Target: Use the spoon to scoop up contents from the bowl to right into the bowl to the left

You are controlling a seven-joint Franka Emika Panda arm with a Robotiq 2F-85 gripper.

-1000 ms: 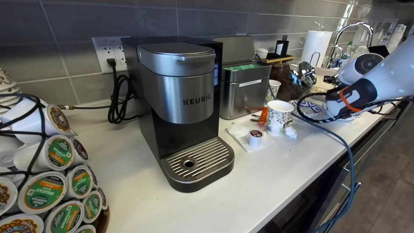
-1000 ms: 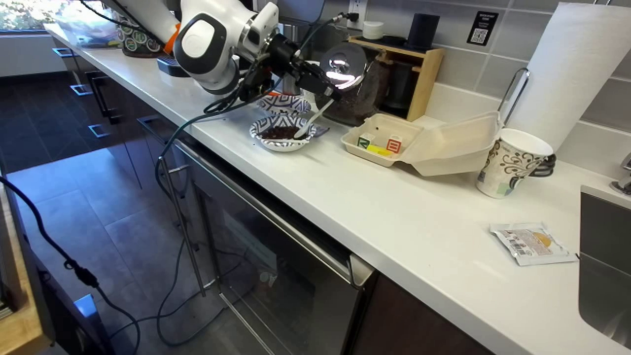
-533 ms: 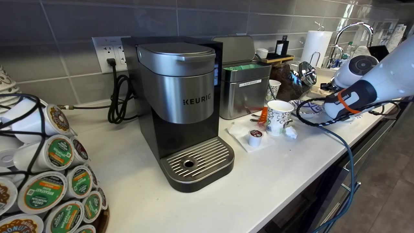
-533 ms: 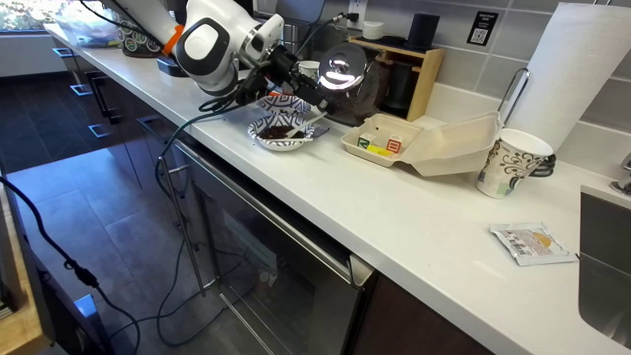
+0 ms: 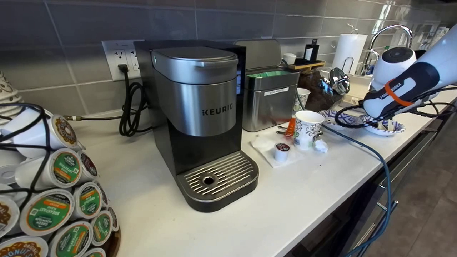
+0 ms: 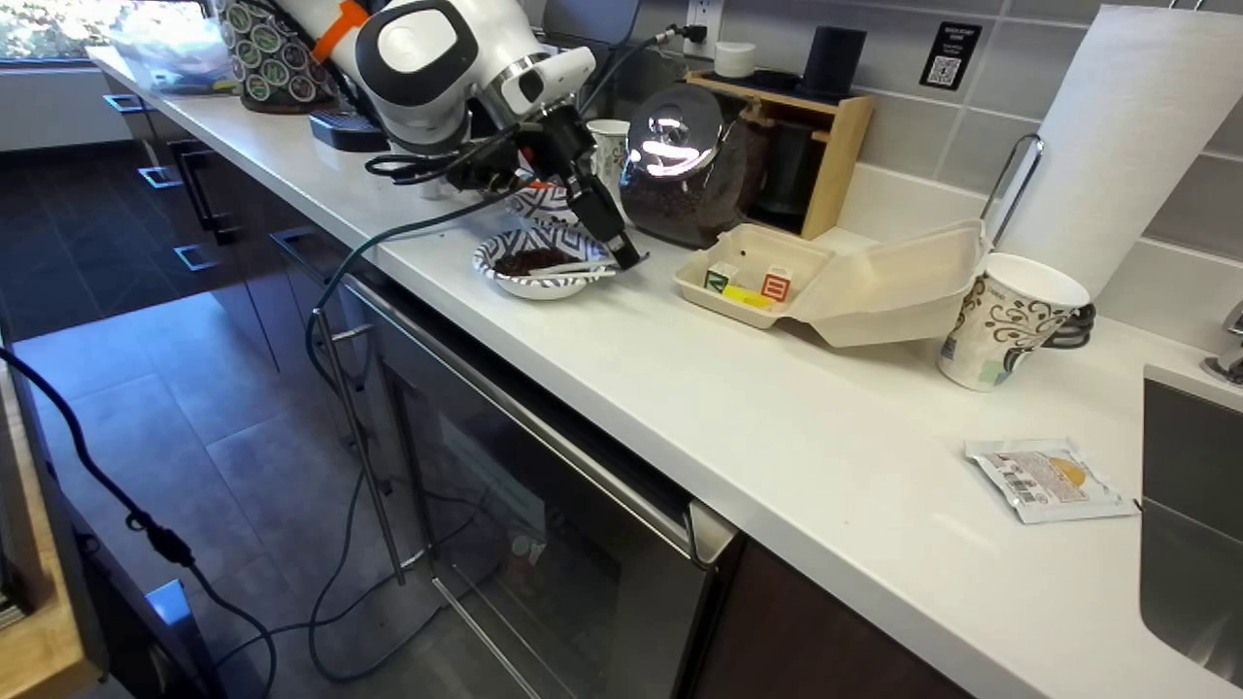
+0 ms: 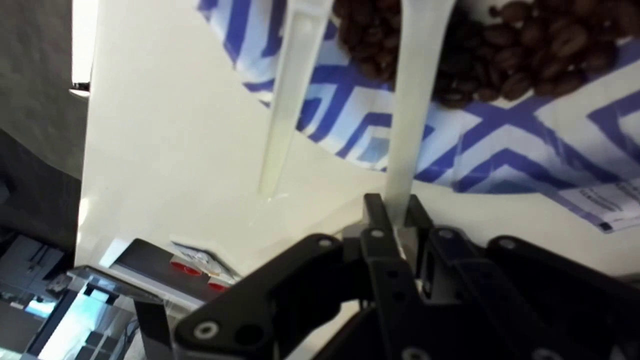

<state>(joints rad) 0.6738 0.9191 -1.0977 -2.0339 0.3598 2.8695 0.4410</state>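
— In an exterior view, see much in the way?
— Plenty: see a coffee maker (image 5: 203, 96) large on the tabletop (image 5: 150, 214), then a paper cup (image 5: 307, 130) near the second bowl (image 5: 343, 120), then a black cable loop (image 5: 351, 126) in front of that bowl.
— And around the end effector (image 6: 626, 254), in an exterior view?
— See an open takeout box (image 6: 845, 296) near the bean bowl (image 6: 534, 289), and behind, a chrome-lidded jar (image 6: 699, 189).
— Holds anything, in the wrist view?
— Yes: grips the white spoon (image 7: 410, 107) by its handle and extends it over the coffee beans (image 7: 515, 55). See another utensil (image 7: 291, 87) close alongside, across the rim, and a printed packet (image 7: 607, 202) just beside the bowl.
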